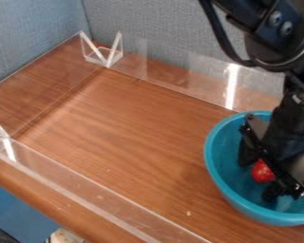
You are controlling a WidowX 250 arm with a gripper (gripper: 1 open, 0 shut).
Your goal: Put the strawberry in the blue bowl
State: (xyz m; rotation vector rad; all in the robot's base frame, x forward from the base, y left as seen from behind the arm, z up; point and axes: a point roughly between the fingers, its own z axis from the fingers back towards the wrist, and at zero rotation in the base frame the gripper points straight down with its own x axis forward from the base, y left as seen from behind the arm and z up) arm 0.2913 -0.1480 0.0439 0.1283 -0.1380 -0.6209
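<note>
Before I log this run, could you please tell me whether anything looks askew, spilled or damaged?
Nothing stands out: the strawberry shows inside the upright blue bowl at the gripper, and no spill or damage is visible.

Red strawberry (262,172), teal-blue bowl (223,169)

A wooden bench (123,133) stretches across the scene, bordered by a low transparent barrier (85,197) along its near side and another clear panel (180,68) along its far side, with a pale angular bracket (102,51) standing at the far left corner, as a gray textured wall (161,24) meets a bluish one (28,33) behind and a blue surface (18,204) shows at lower left
</note>
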